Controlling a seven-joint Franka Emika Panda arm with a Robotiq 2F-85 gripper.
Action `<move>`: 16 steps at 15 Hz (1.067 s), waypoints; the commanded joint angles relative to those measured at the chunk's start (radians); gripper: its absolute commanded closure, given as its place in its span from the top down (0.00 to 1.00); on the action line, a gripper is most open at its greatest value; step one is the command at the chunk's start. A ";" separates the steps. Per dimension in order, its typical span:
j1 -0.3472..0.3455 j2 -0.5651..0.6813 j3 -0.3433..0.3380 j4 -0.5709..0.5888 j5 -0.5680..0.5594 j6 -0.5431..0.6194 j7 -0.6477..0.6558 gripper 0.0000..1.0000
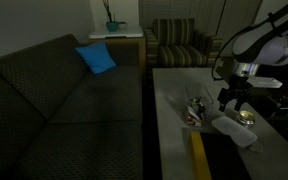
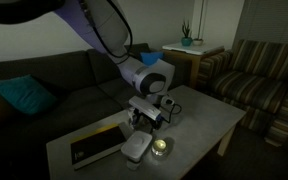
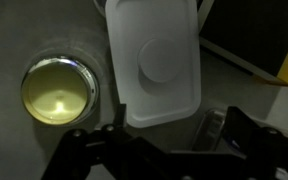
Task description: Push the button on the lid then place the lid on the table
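Two jaws gape; the lid (image 3: 154,62) (on the table (image 1: 170,96)) lies beneath.

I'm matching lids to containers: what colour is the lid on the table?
The lid is plain white, clearest in the wrist view.

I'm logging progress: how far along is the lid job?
Looks done: the lid lies tilted on a clear object on the table, beside the round tin. In hand: nothing; the gripper hangs open above it. Left: perhaps nothing; whether its button was pushed cannot be told.
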 commanded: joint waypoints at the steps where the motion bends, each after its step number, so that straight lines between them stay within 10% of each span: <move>1: -0.009 -0.057 0.002 -0.073 0.004 0.090 -0.006 1.00; 16: 0.010 -0.321 -0.024 -0.446 -0.012 0.392 0.083 1.00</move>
